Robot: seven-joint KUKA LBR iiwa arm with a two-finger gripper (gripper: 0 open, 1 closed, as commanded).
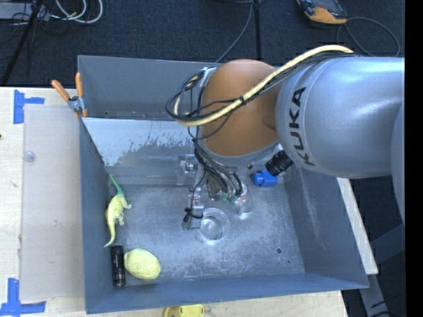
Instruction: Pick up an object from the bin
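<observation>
Pincer (207, 207) low at bin (264, 249) centre; clear round cup (211, 230) just beside; grip state unclear.

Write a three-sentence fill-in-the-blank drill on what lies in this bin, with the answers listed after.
1. The end effector hangs over a ____ round thing, see-through like glass, in the middle of the bin.
2. The yellowish ball lies in the near-left corner, beside a short ____ stick.
3. The toy dinosaur lies along the bin's ____ wall, as the camera sees it.

Missing words: clear; black; left.
</observation>
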